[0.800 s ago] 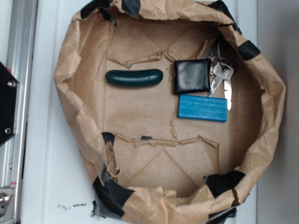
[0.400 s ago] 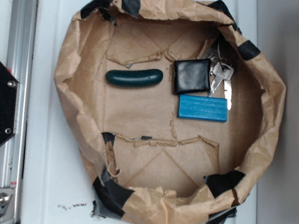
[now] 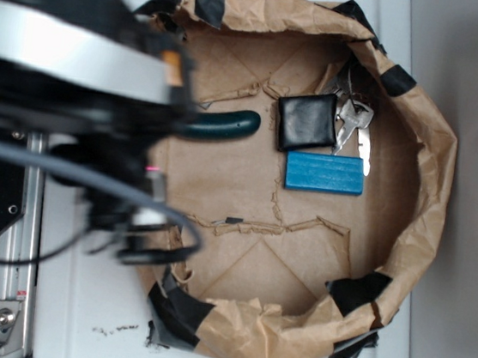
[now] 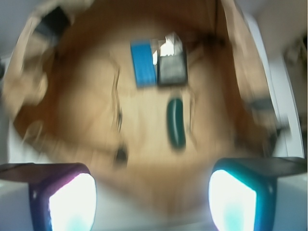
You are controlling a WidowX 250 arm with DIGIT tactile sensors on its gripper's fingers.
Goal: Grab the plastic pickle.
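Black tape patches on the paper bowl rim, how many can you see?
5 visible: top, upper right, lower right, bottom left, inner left. The robot arm may hide more at upper left.

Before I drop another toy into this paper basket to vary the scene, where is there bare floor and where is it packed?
Bare floor lies below the blue block and the plastic pickle, toward the lower rim of the paper basket. The upper right is crowded: black pouch, keys and block sit together. The arm covers the left edge.

White tabletop (image 3: 78,299) bearing a crumpled brown paper nest (image 3: 435,167) with black-taped rim; a metal rail (image 3: 10,291) along its left edge.
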